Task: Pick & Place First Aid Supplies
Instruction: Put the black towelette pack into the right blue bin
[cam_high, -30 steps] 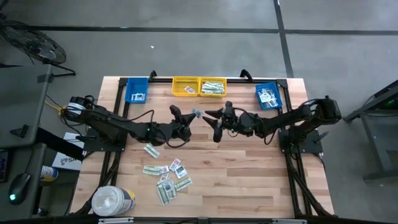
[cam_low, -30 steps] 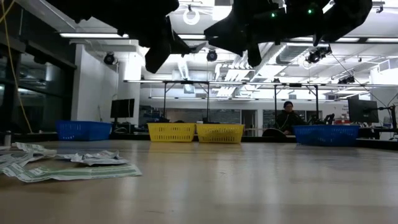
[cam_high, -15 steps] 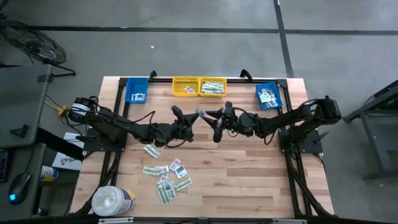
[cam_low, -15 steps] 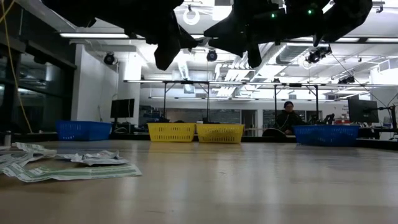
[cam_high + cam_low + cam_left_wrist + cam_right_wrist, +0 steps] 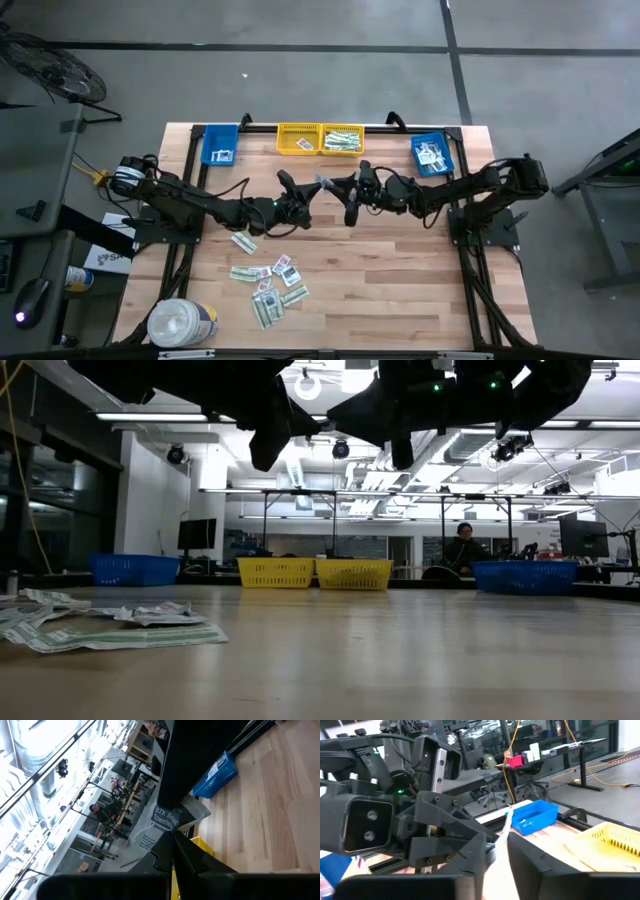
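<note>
High view: both arms meet above mid-table, near the far side. Left gripper (image 5: 300, 196) and right gripper (image 5: 342, 192) face each other with a small white packet (image 5: 324, 182) between their tips. Rest of the first aid supplies (image 5: 268, 283) lie scattered on the near-left of the table (image 5: 400, 290), next to a white round tub (image 5: 180, 322). At the far edge: blue bin (image 5: 220, 144) on the left, two yellow bins (image 5: 320, 139) in the centre, another blue bin (image 5: 433, 154) on the right; all hold packets.

Low view: both grippers hang high over the table, well clear of the wood. Loose packets (image 5: 120, 628) lie flat at left. A person (image 5: 462, 547) sits in the room behind.

Left wrist view: left fingers (image 5: 187, 852) pressed together, pinching the packet (image 5: 172, 817), which is printed "BZK".

Right wrist view: right fingers (image 5: 540, 870) sit either side of the same packet (image 5: 504, 827), seen edge-on; can't tell whether they're clamping it yet. The left gripper (image 5: 470, 851) holds its other end.
</note>
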